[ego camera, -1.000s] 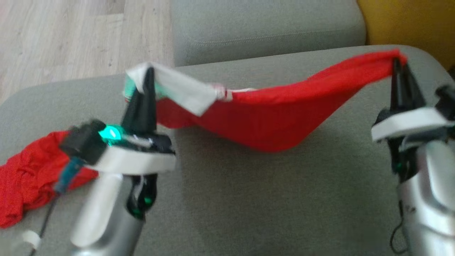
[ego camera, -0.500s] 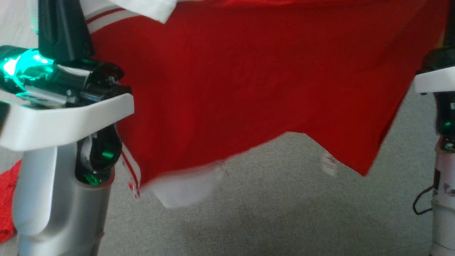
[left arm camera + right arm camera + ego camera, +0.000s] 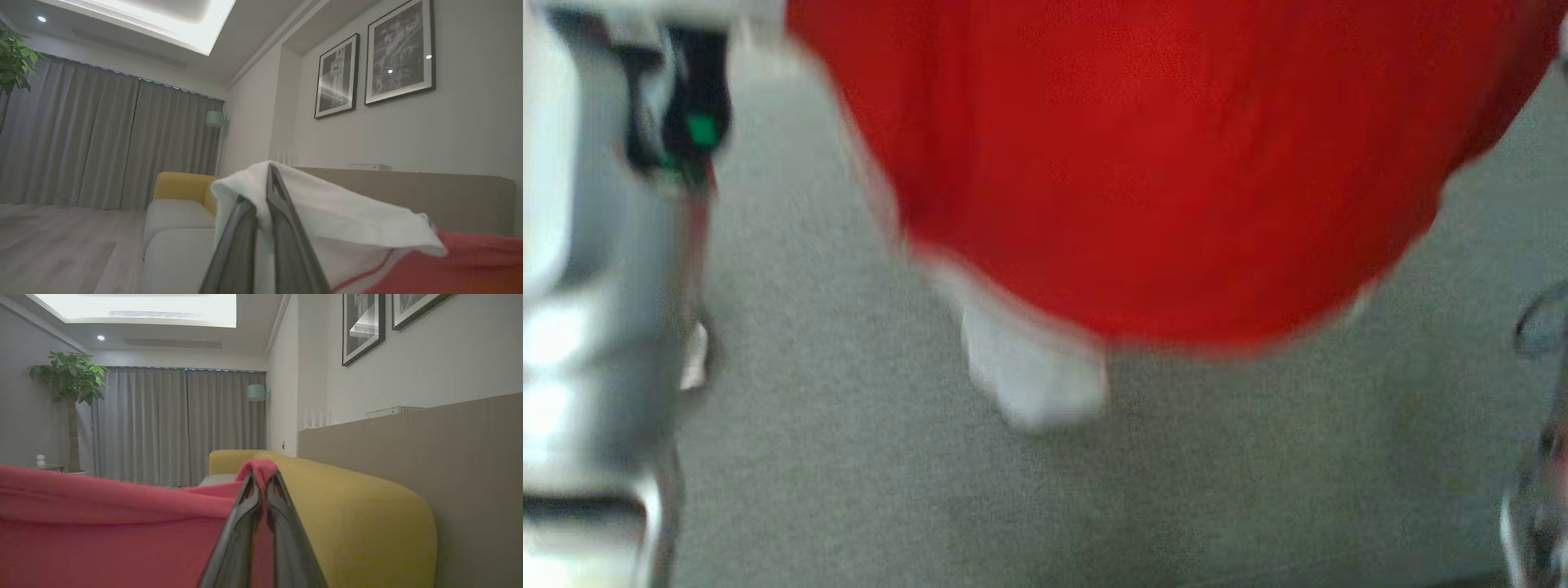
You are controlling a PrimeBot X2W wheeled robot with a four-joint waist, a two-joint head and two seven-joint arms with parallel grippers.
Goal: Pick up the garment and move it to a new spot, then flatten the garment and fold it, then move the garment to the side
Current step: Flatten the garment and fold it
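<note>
The garment (image 3: 1160, 163), red with white trim, hangs in the air above the grey seat (image 3: 1094, 506), spread wide between the two arms. Its lower edge sags in a curve and a white flap (image 3: 1033, 384) dangles from it, clear of the seat as far as the blurred head view lets one judge. The pale left arm (image 3: 588, 286) stands at the left edge of that view, and a sliver of the right arm (image 3: 1535, 490) shows at the lower right. In the left wrist view the left gripper (image 3: 259, 188) has its two dark fingers pressed together on a white fold of the garment. The cloth drapes over the tips and falls away to the right, where a red stripe and then the red body follow. In the right wrist view the right gripper (image 3: 262, 477) is pinched tight on a red corner, which bunches up over the fingertips. From there the red cloth runs off to the left as a broad band. Just beyond that gripper lies a yellow cushion (image 3: 359, 514), with a tan panel (image 3: 408, 433) beside it along the wall. Farther back hang grey curtains (image 3: 163, 424), with a plant (image 3: 69, 379) to their left and a lamp (image 3: 256, 392) at their right edge. Two framed prints (image 3: 376, 69) hang on the wall above the panel.
</note>
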